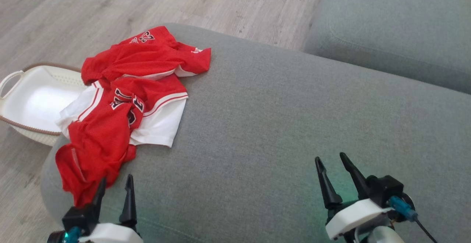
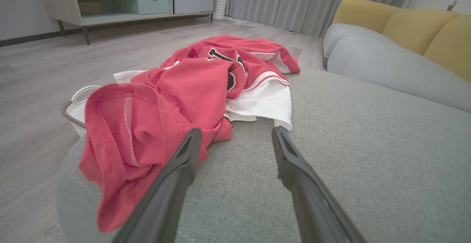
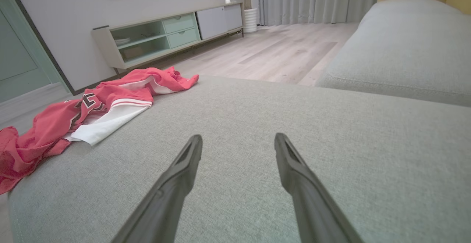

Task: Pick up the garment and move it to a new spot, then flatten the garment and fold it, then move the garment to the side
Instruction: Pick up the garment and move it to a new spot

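Observation:
A crumpled red and white garment (image 1: 121,103) with black lettering lies on the left end of a grey ottoman (image 1: 276,132), partly hanging over its left edge. My left gripper (image 1: 114,184) is open at the lower left, its left fingertip just before the garment's red hem. In the left wrist view the garment (image 2: 191,88) lies straight ahead of the open left gripper (image 2: 235,132). My right gripper (image 1: 330,162) is open over bare cushion at the lower right, well away from the cloth. The right wrist view has the garment (image 3: 92,110) far to the left of that gripper (image 3: 238,138).
A white laundry basket (image 1: 33,99) stands on the wooden floor left of the ottoman, partly under the garment. A grey sofa seat (image 1: 397,26) lies at the upper right. A low cabinet (image 3: 165,33) and curtains line the far wall.

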`<state>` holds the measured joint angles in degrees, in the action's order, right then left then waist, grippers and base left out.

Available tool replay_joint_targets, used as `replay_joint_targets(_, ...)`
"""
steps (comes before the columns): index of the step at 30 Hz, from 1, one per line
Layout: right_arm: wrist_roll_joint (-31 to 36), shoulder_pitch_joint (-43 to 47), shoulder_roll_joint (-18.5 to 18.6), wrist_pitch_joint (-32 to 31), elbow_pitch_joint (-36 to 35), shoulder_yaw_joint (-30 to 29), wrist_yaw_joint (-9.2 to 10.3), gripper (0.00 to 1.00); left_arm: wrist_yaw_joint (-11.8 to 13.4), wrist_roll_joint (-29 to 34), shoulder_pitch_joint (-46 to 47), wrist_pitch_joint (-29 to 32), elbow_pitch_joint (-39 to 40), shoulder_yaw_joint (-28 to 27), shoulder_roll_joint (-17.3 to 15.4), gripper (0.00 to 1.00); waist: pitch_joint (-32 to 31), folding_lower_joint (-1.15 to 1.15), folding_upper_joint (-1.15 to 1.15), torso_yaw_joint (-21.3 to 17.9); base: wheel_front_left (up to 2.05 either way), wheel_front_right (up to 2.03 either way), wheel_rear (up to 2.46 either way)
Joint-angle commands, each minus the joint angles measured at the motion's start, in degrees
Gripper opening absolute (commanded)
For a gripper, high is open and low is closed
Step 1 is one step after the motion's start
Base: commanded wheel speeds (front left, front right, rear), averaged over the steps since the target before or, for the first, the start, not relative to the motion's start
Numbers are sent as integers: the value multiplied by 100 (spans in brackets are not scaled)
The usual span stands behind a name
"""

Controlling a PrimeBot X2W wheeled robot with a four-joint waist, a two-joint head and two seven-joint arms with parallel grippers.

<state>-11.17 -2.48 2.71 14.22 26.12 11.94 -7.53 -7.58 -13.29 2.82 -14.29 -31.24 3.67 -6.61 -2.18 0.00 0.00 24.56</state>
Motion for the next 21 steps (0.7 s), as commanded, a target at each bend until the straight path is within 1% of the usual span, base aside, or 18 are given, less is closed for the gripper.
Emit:
replay_joint_targets(1,19,-251,26,78,-144,151,4,100,10,-69,244,-71,214,-215,-85,100,46,0,0,-11,0,0,0)
replay_joint_targets(3,49,-273,31,78,-161,202,4,100,10,-135,312,-71,238,-276,-86,100,108,0,0,-48,0,0,0)
replay_joint_targets(7,97,-403,150,78,-252,250,4,100,11,-257,711,-71,280,-389,-154,100,485,0,0,-175,0,0,0)
replay_joint_targets(13,169,-778,488,78,-390,333,4,100,99,-496,1826,141,277,-622,-301,100,1347,0,0,-356,0,0,0)
replay_joint_targets(18,217,-1079,803,78,-518,454,4,100,224,-633,2742,776,-184,-679,-417,100,2059,0,0,-450,0,0,0)
replay_joint_targets(19,216,-1119,862,78,-543,468,4,100,260,-652,2897,929,-360,-680,-435,100,2151,0,0,-455,0,0,0)
replay_joint_targets(20,211,-1175,969,78,-604,488,4,100,368,-582,3170,1213,-740,-623,-515,100,2334,0,0,-467,0,0,0)
replay_joint_targets(21,207,-1191,1022,78,-632,502,4,100,415,-593,3300,1312,-926,-628,-522,100,2411,0,0,-471,0,0,0)
